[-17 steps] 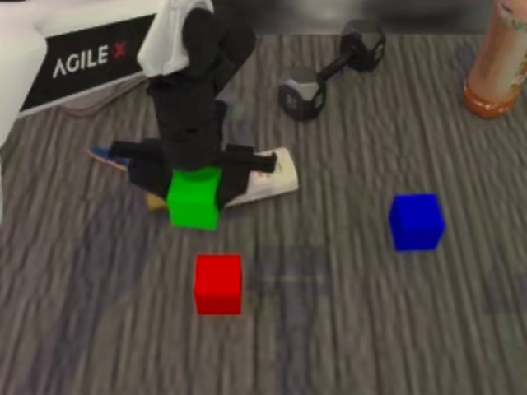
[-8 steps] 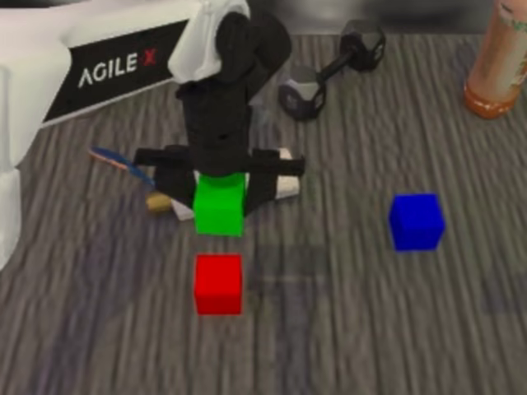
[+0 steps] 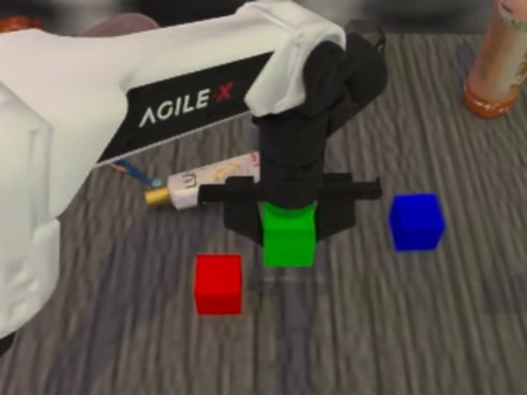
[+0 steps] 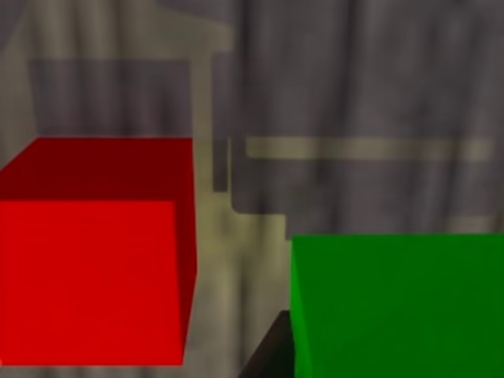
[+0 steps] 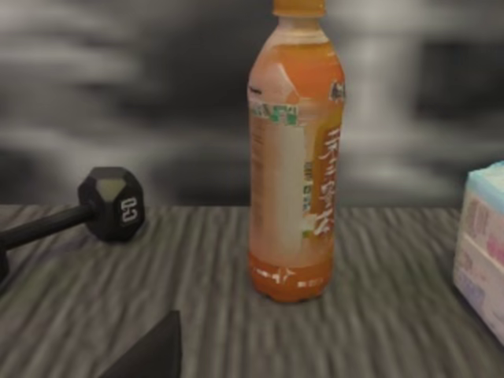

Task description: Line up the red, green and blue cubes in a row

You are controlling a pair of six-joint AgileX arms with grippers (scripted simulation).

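The red cube (image 3: 218, 283) is seen resting on the surface (image 3: 395, 329). To its right and slightly farther back, the green cube (image 3: 288, 234) is gripped by the left pincer (image 3: 288, 216). The blue cube (image 3: 417, 220) lies farther right, alone.

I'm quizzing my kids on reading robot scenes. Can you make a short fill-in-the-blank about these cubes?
1. The left claw grips the ____ cube.
2. In the top view, the red cube lies to that cube's ____.
3. The cube at the far right of the three is ____.
4. The bottle standing by the dumbbell is ____ in colour.

Missing words: green; left; blue; orange
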